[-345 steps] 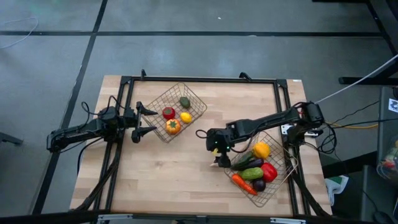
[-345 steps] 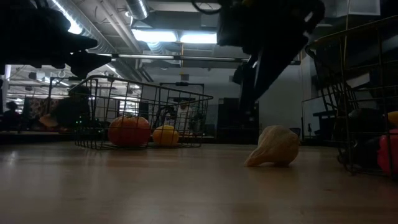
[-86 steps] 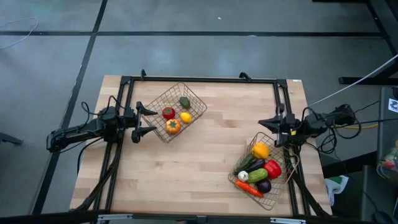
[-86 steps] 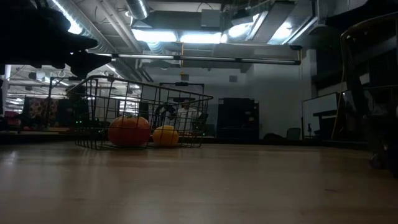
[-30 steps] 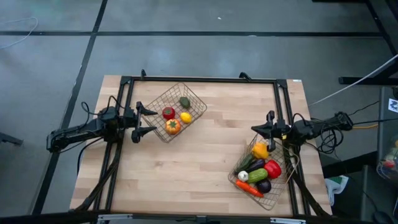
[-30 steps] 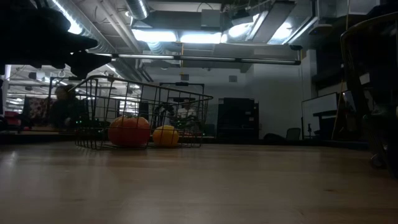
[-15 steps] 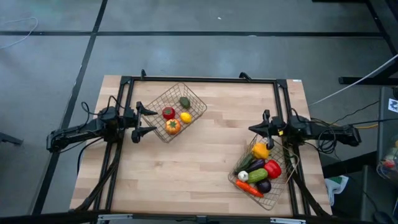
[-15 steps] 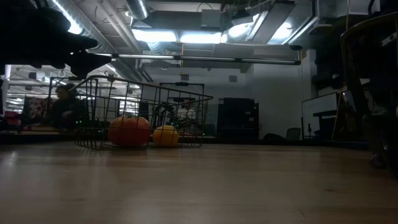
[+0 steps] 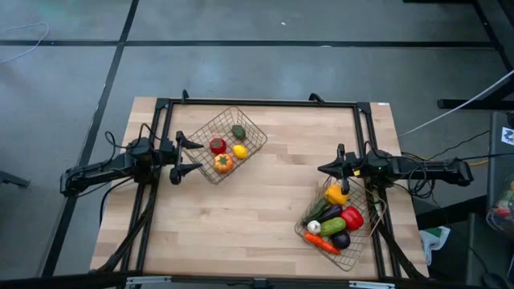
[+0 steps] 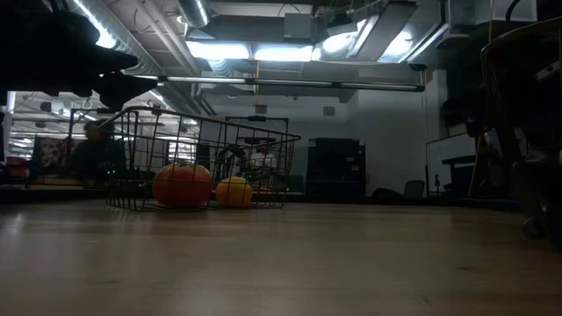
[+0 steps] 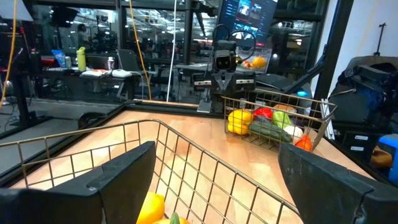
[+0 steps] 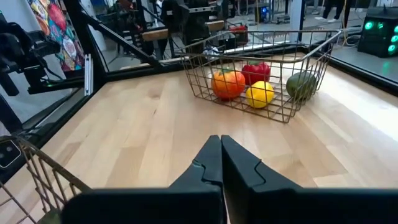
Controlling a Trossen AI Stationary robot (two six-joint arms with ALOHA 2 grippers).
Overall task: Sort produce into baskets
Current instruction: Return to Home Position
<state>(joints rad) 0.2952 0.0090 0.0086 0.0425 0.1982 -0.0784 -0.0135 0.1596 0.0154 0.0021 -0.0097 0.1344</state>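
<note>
- The worktop has a wide bare stretch of wood, running from its upper right corner through the middle to its lower left corner. A black frame follows its edges.
- The upper basket stands turned at an angle in the upper centre-left of the high view, near the top rail but apart from it. Inside lie a red piece, a lemon, an orange pepper and a green avocado.
- The lower basket stands at the lower right, also turned, and its right corner reaches the right rail in the picture. It holds a yellow pepper, a red pepper, a carrot, a garlic and some green and dark pieces, packed close together.
- The left gripper hangs at the left side of the worktop, just beside the left corner of the upper basket, with the jaws spread wide.
- The right gripper is at the right side, just beside the top corner of the lower basket. It points toward the middle, with the jaws pressed together.
- In the left wrist view a blue screen shows in the room; its writing is too small to read.
- Cables lie at the right of the worktop.
</note>
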